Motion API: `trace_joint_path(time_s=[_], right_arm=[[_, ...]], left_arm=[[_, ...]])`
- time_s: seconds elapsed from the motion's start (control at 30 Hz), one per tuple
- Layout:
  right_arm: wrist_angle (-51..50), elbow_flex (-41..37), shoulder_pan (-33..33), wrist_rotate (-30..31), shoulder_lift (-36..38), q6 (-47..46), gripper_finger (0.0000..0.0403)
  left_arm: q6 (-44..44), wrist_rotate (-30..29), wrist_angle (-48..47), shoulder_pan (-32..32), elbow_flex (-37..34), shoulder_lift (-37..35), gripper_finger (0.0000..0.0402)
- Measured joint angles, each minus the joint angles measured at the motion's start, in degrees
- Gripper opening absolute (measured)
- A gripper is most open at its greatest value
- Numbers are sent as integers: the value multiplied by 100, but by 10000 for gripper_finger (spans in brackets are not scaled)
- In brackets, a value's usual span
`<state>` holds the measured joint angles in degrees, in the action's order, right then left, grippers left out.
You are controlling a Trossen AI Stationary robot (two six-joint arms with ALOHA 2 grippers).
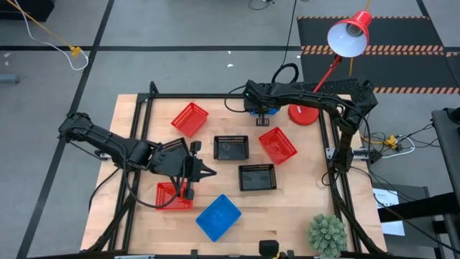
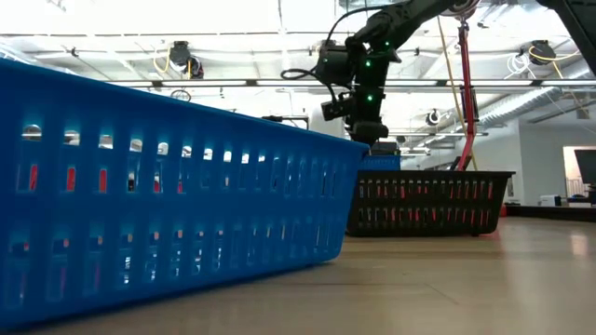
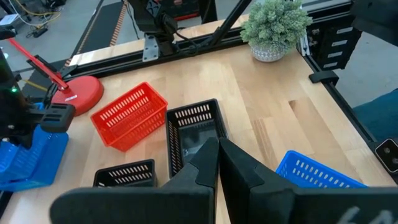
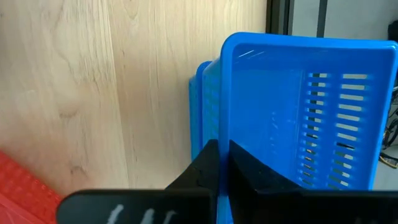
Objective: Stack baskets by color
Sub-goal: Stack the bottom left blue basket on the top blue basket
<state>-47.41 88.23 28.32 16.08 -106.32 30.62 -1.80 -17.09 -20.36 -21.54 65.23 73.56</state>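
From above, the right end effector [image 1: 261, 110] sits at the far edge of the counter [image 1: 302, 208] beside the lamp base [image 1: 304, 114], over the blue baskets there, which its arm mostly hides. The left end effector [image 1: 205, 171] hovers near the counter's middle, fingers pressed together and empty, just beyond a red basket [image 1: 175, 196]. Two more red baskets [image 1: 190, 119] and [image 1: 277, 144], three black baskets [image 1: 231, 147] and [image 1: 256, 177], and a lone blue basket [image 1: 218, 217] lie scattered apart.

At counter height, the lone blue basket [image 2: 168, 186] fills the foreground and a black basket [image 2: 430, 202] stands behind it; the right arm comes down to the far blue pair.

The left wrist view shows closed fingertips [image 3: 214, 163] above a black basket [image 3: 193, 134]. If they descend shut, they could shove it askew.

The right wrist view shows the narrow end effector [image 4: 219, 163] pinching the wall of an upper blue basket [image 4: 305, 106] that sits offset on a lower blue one [image 4: 200, 112]. Judged from that offset, a release here could leave the stack crooked or let the top basket slide off.
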Motion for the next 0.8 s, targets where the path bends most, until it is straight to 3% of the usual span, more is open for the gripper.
trace_joint_path(time_s=[0.6, 0.8], right_arm=[[62, -2, 50, -138, -44, -143, 5], [88, -2, 58, -132, -44, -143, 22]], left_arm=[[39, -1, 7, 0, 0, 2, 17], [37, -1, 7, 0, 0, 2, 17]])
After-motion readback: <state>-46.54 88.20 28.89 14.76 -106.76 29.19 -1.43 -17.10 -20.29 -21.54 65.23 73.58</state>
